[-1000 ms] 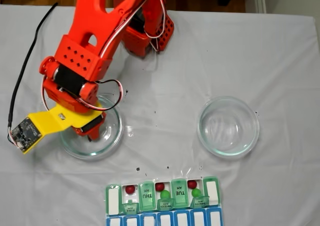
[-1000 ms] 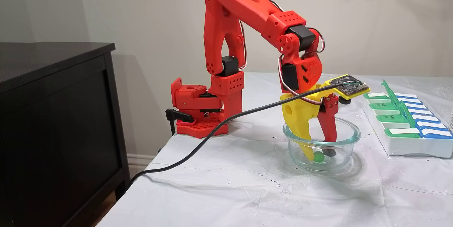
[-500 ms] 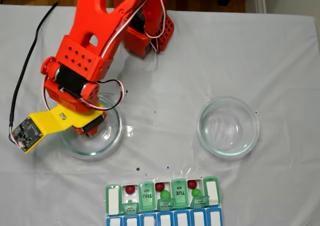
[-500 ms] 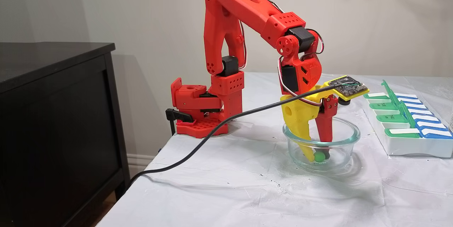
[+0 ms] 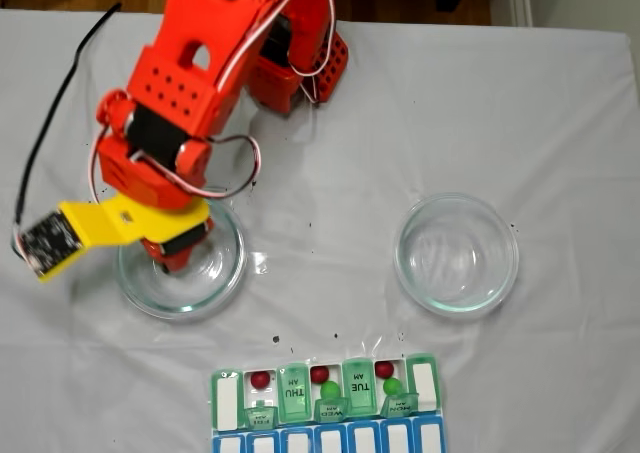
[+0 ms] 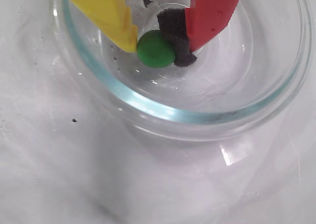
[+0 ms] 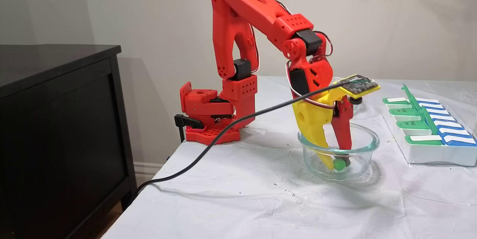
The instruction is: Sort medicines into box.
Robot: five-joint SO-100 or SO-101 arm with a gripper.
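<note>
Down inside the glass dish [image 6: 163, 115] my gripper [image 6: 157, 43] has its two fingers pinched around a little green ball [image 6: 155, 49]. The yellow finger [image 6: 111, 14] presses one side, and the black foam pad [image 6: 173, 33] on the red finger [image 6: 212, 11] presses the other, so the jaws are narrow and holding the ball tight. I think the soft pad is there so the round ball cannot slip out. From the side, in a fixed view, the ball [image 7: 339, 164] sits low in the dish [image 7: 367, 146], just off the bottom or maybe touching it; I cannot tell which. The dish has tall walls, so I have to reach in from straight above. That is why my arm [image 7: 261, 8] bends over and points the fingers down. The pill box [image 5: 325, 398] waits near the front edge of the table [image 5: 560, 103] in the fixed view from above. Some green lids [image 5: 292, 391] are flipped up so balls can drop in. Three red balls [image 5: 260, 379] and two green ones [image 5: 330, 388] already lie in the open cups. A second dish [image 5: 457, 255] on the right of that view has nothing in it. So this looks like the last ball to me. Next I would lift it straight up, clear of the rim, then carry it over to an open cup in the box.
</note>
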